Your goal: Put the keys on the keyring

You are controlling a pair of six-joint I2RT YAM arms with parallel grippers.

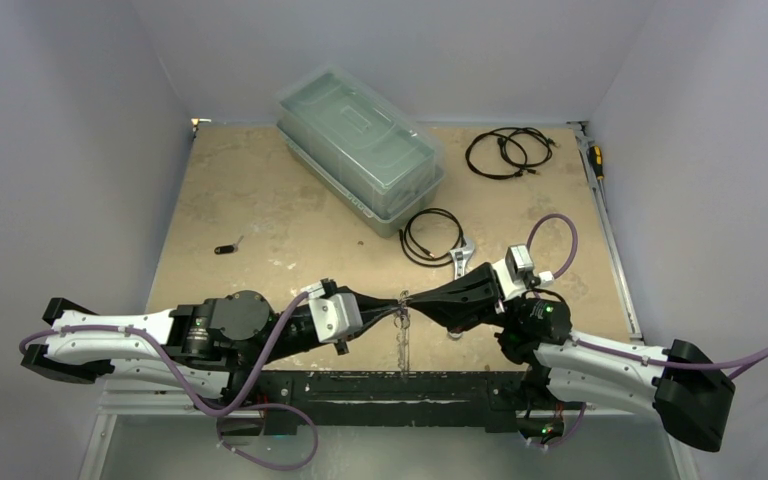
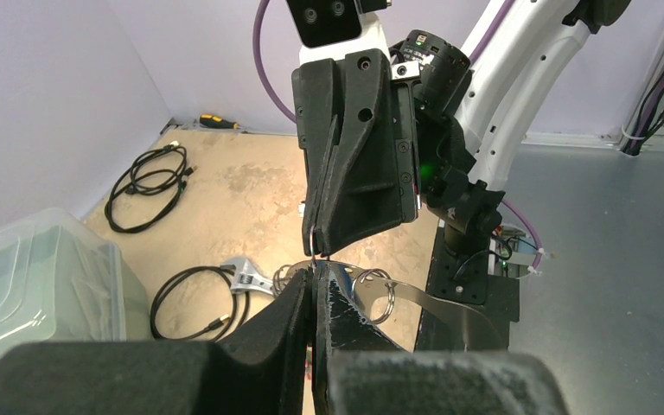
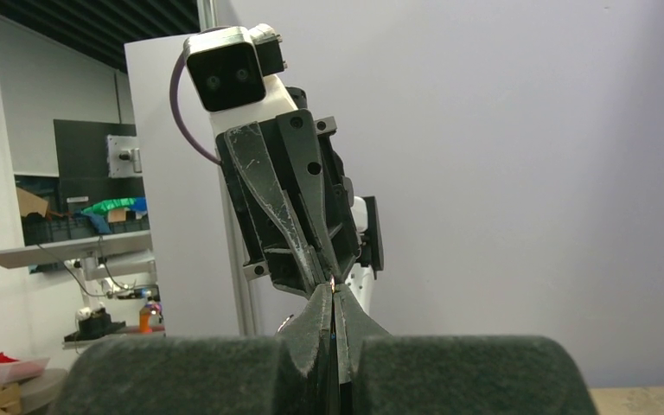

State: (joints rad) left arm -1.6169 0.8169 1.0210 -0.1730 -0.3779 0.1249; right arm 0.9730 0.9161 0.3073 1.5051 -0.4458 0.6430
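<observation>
Between tapered black left pincer (image 2: 314, 275) and right pincer (image 2: 315, 245), thin silvery keyring (image 1: 401, 340)

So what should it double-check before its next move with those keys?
1. Left tool shut: ok.
2. Right tool shut: ok.
3. Both tools meeting tip to tip: ok.
4. Keyring hanging at the tips: ok; which tool grips it, cannot tell.
5. A key pinched and lined up with the ring: cannot tell, too small.
6. Wrench clear of the right arm: ok.
</observation>
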